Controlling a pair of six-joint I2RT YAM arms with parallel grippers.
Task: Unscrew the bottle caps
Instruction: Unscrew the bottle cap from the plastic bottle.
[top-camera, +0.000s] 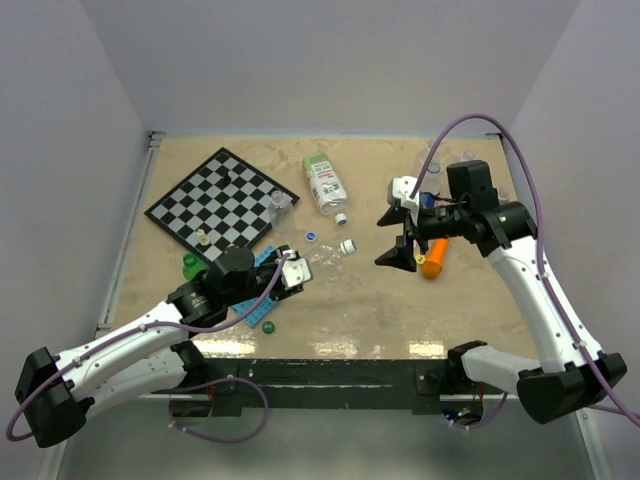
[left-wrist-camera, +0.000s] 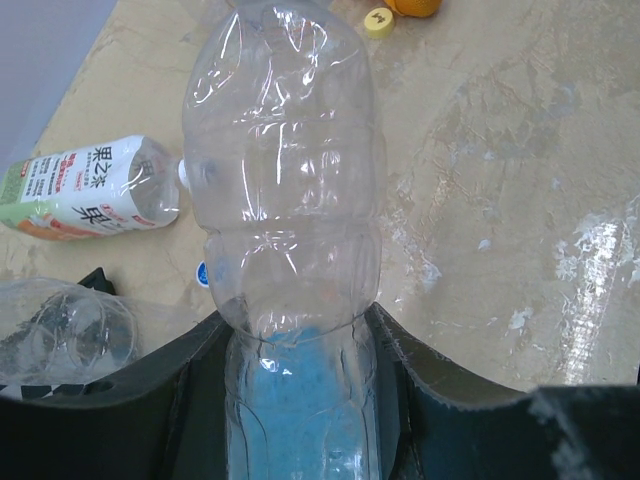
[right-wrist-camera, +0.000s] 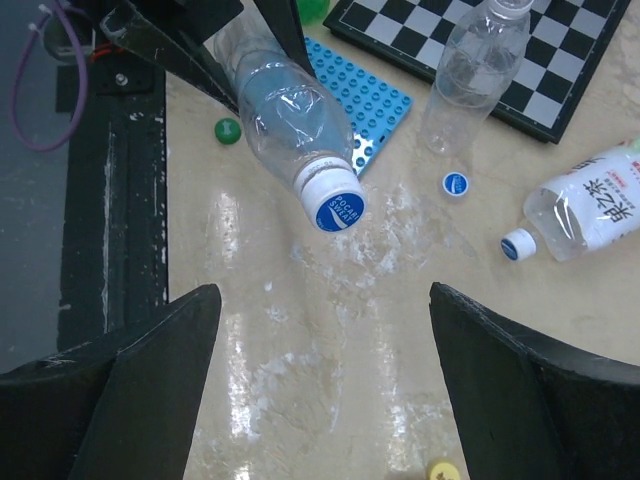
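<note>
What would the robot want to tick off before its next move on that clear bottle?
1. The clear bottle is clamped in the left gripper: ok.
2. Its cap is on and faces the right gripper: ok.
3. The right gripper is open wider than the cap: ok.
4. The cap sits inside the right gripper's opening: not ok, it lies ahead of it.
5. The left grip is firm enough to resist twisting: cannot tell.

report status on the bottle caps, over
Left gripper shut on clear plastic bottle. Right gripper open, short of its round white-and-blue cap, still on. Nothing between.
</note>
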